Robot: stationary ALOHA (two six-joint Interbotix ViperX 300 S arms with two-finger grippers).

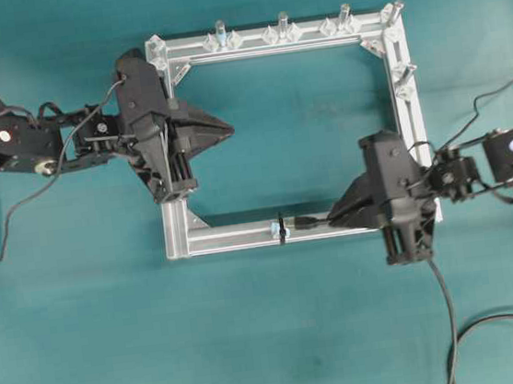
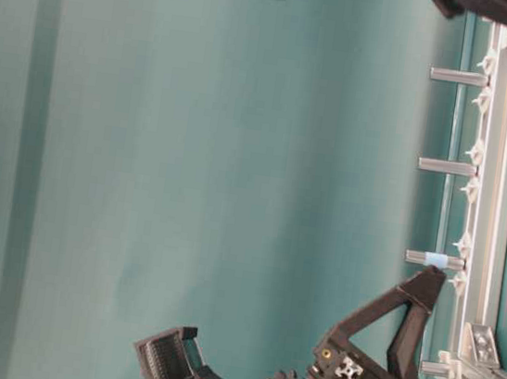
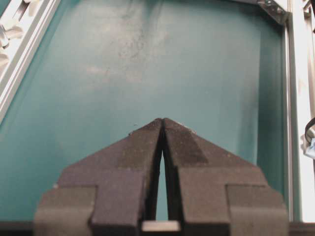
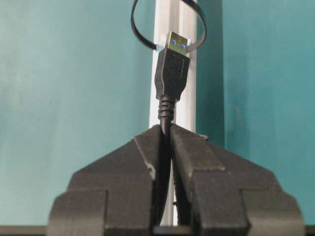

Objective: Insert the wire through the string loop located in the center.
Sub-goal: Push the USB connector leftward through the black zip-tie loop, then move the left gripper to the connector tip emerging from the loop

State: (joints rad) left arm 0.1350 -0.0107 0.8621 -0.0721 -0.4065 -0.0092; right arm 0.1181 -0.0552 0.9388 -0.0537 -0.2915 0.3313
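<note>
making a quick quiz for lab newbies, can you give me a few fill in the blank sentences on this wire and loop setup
1. The right gripper is shut on the ____, just behind its plug.
2. The plug's silver tip points at the string loop, which sits on the ____ bar of the aluminium frame in the overhead view.
3. The left gripper is shut and holds ____.
4. The tablecloth is ____ in colour.

Missing words: wire; bottom; nothing; teal
</note>
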